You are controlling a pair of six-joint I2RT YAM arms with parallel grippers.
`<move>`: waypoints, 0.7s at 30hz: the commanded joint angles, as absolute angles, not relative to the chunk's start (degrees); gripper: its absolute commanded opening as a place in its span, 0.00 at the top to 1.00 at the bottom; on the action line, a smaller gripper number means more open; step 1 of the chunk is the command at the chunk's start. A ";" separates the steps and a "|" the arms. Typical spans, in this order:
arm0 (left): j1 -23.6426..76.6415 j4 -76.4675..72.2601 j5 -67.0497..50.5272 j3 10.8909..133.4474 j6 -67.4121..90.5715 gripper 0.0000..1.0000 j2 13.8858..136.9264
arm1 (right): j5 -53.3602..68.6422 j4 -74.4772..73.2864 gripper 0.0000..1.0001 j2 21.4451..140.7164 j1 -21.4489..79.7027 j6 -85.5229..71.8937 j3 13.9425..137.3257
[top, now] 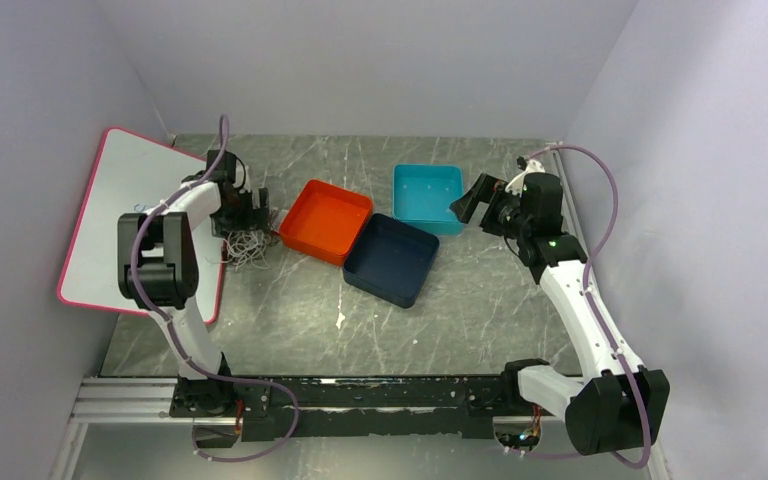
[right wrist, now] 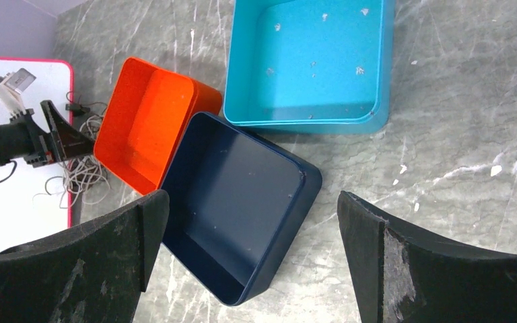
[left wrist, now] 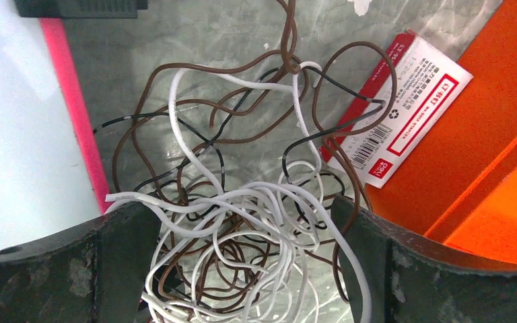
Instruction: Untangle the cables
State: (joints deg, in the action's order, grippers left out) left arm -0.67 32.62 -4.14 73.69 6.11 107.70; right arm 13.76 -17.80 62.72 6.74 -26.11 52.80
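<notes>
Tangled cables [top: 246, 246] lie by the left gripper [top: 256, 213] and an orange bin [top: 326, 221].
</notes>
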 commanded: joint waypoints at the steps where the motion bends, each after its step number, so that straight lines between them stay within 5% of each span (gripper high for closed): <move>1: 0.79 33.35 -2.22 75.12 6.75 0.01 109.12 | 14.42 -16.65 0.00 61.62 6.23 -25.82 51.77; 6: 1.31 34.01 -1.01 75.56 7.22 0.09 110.52 | 14.23 -16.70 0.00 61.47 6.24 -25.85 51.60; 21: 1.67 33.88 -0.56 75.82 8.07 0.56 109.73 | 13.40 -17.27 0.00 61.18 6.23 -25.69 51.66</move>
